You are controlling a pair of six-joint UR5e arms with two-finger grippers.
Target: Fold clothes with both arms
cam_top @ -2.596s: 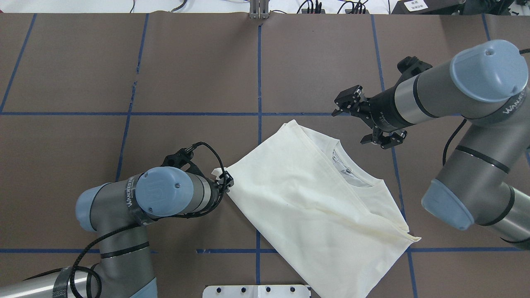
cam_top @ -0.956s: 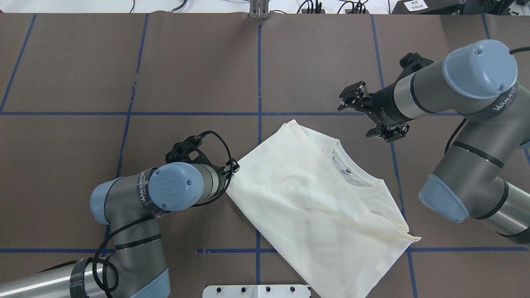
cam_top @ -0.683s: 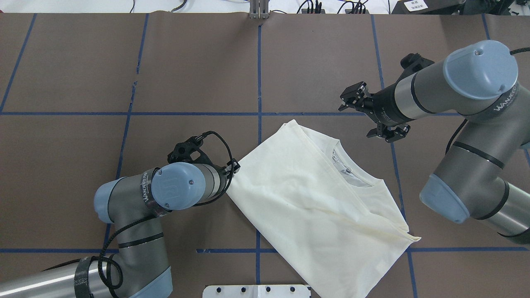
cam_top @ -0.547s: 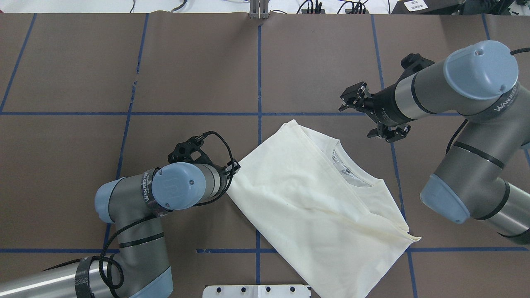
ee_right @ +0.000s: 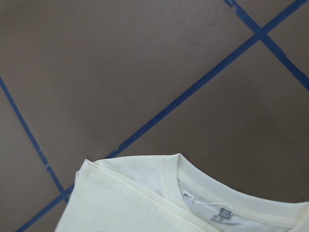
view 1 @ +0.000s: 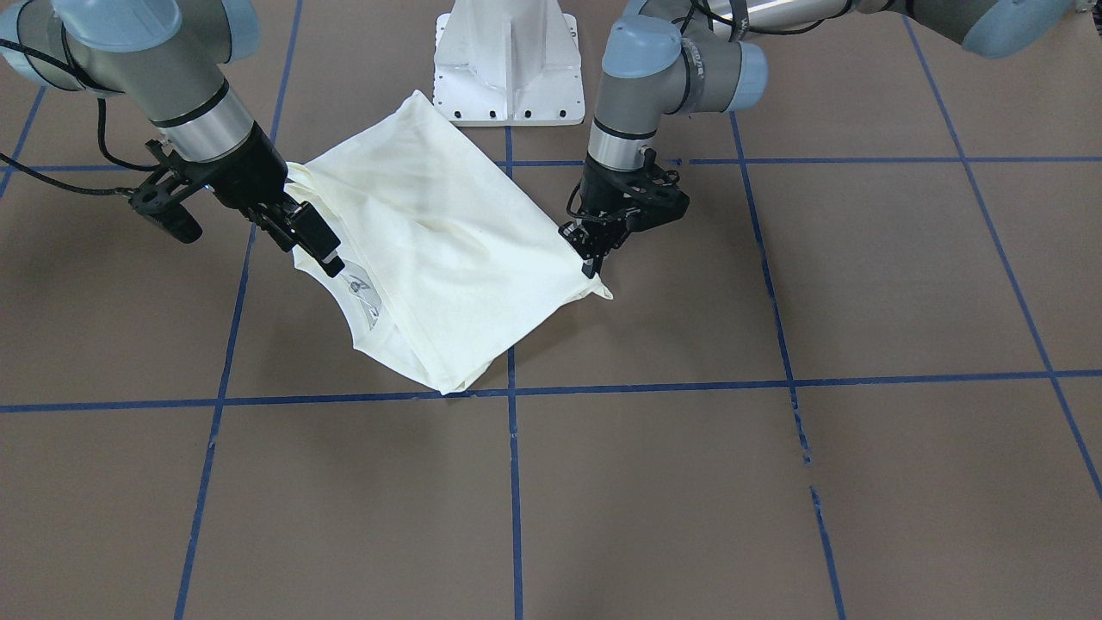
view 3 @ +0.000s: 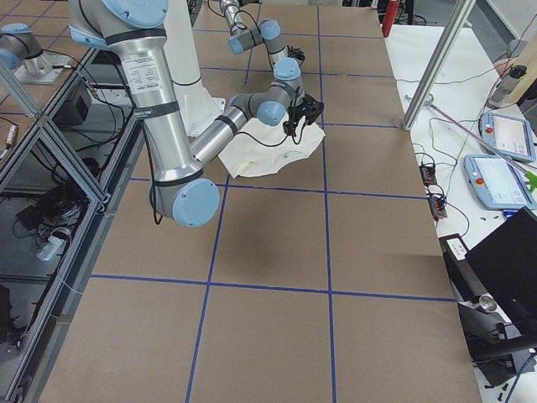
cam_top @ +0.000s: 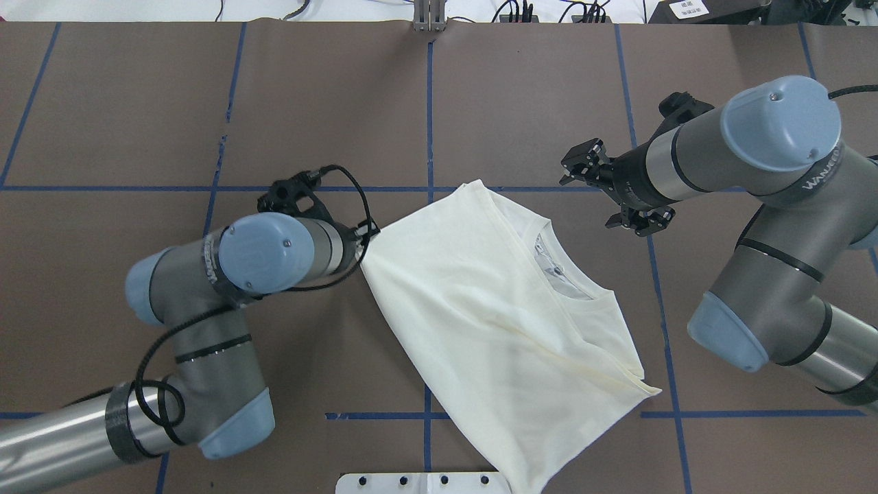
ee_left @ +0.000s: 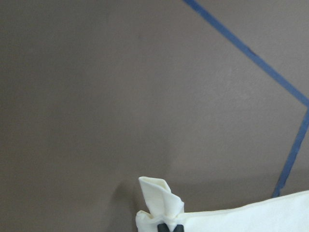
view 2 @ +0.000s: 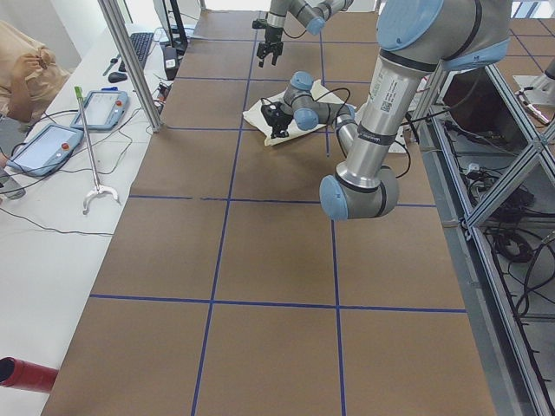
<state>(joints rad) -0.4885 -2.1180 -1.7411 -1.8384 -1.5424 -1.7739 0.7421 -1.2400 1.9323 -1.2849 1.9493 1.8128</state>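
Note:
The cream-white T-shirt [cam_top: 480, 309] lies folded on the brown table, plain side up, with its ribbed collar [cam_top: 562, 274] toward the right arm. My left gripper [cam_top: 367, 237] is shut on the shirt's left corner; the left wrist view shows the black fingertips [ee_left: 166, 227] pinching a tuft of cloth [ee_left: 159, 200]. In the front-facing view the left gripper [view 1: 590, 258] sits at the shirt's [view 1: 430, 224] right corner. My right gripper [cam_top: 588, 197] is open and empty, hovering just beyond the collar [ee_right: 217, 188]; it also shows in the front-facing view [view 1: 306, 232].
The white pedestal base [view 1: 508, 60] stands at the table's near edge behind the shirt, also in the overhead view [cam_top: 425, 484]. Blue tape lines [cam_top: 429, 116] grid the brown cover. Teach pendants [view 2: 52, 143] and a person [view 2: 22, 61] are beside the table.
My left gripper has moved away from the base and slightly leftward, dragging the pinched corner; the whole shirt slid with it. The right gripper stayed open and barely moved.

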